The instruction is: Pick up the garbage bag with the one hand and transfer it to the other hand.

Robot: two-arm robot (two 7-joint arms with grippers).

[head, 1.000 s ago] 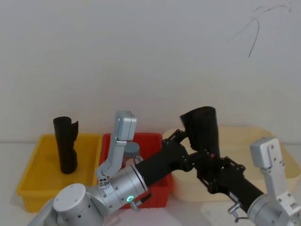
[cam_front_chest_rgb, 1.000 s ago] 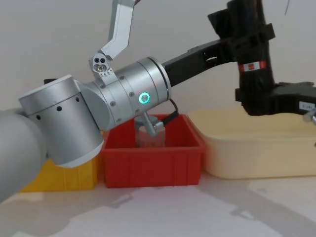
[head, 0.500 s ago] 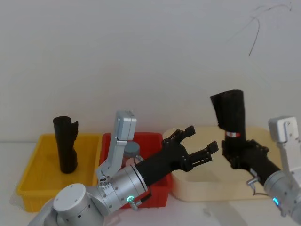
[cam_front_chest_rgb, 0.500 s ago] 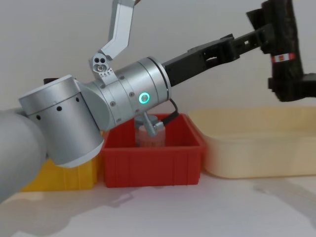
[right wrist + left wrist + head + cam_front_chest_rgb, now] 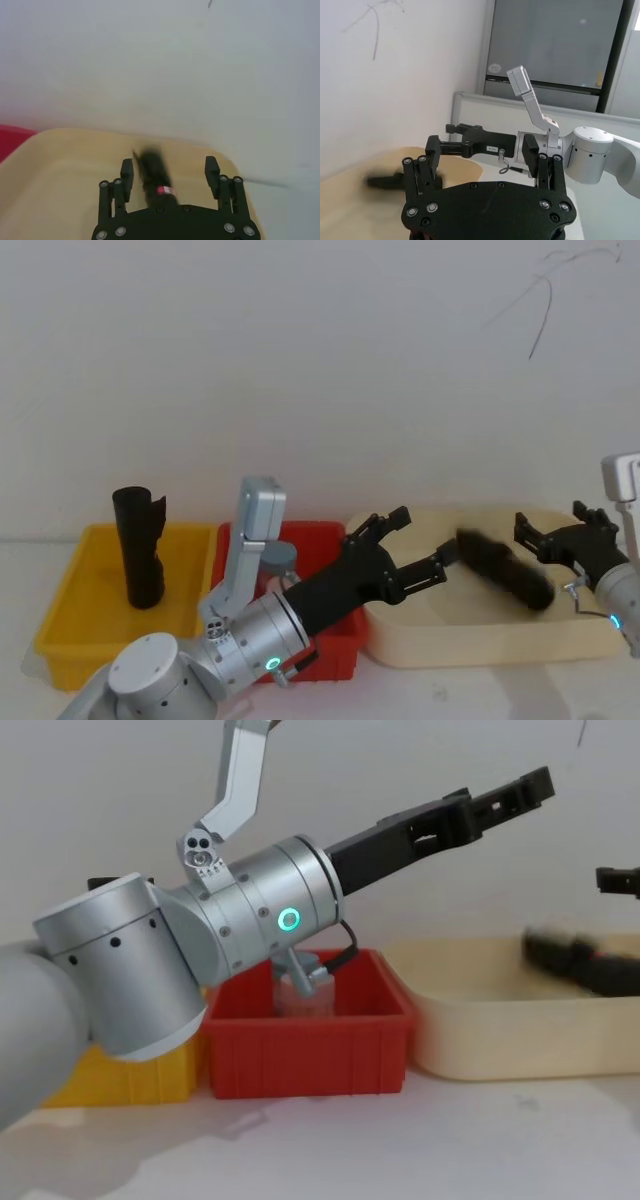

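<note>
Bag [image 5: 505, 570]: black, with a red-and-white band [image 5: 166, 190]. My left gripper [image 5: 425, 533] and right gripper [image 5: 169, 165]: both black, white sticker [image 5: 492, 148] on the right one. My left arm [image 5: 240, 935]: silver, ring light [image 5: 288, 919] green. Yellow bin [image 5: 60, 660], red bin [image 5: 300, 1055], cream bin [image 5: 500, 1040], all plain. Roll [image 5: 138, 548] in the yellow bin: plain black. Wall [image 5: 300, 360]: white, one thin dark scribble [image 5: 545, 300].

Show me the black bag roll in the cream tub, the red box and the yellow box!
bag roll [image 5: 505, 570]: head view, the middle of its black body.
red box [image 5: 305, 1050]: chest view, its front wall.
yellow box [image 5: 85, 585]: head view, a bare part of its inside.
</note>
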